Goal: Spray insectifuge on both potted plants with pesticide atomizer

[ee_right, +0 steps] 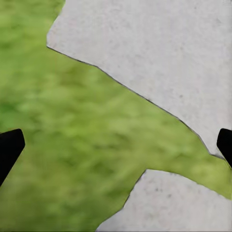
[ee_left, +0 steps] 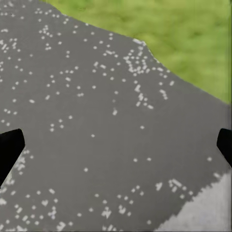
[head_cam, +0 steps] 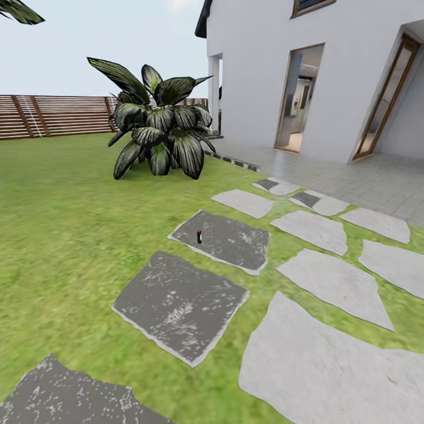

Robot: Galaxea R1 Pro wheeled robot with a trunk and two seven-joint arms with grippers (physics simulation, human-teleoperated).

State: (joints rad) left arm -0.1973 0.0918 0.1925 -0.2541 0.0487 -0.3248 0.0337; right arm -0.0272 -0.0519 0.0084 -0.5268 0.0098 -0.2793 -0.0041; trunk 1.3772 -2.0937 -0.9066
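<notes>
The pesticide atomizer (head_cam: 199, 235), a slim dark bottle with a red tip, stands upright on a dark stepping stone (head_cam: 227, 240) in the lawn ahead of me. One of the potted plants is in view. In the left wrist view my left gripper (ee_left: 117, 147) is open, its dark fingertips (ee_left: 9, 151) far apart over a dark speckled stone (ee_left: 96, 121), with nothing between them. In the right wrist view my right gripper (ee_right: 117, 147) is open too, hanging over grass (ee_right: 72, 135) between pale stones (ee_right: 159, 53). Both grippers are well short of the atomizer.
A big dark leafy potted plant stands on the lawn beyond the atomizer. Pale stepping stones (head_cam: 330, 280) run to the right toward a tiled patio (head_cam: 359, 176) and the white house (head_cam: 265, 70). A brown slat fence (head_cam: 53, 115) closes the far left.
</notes>
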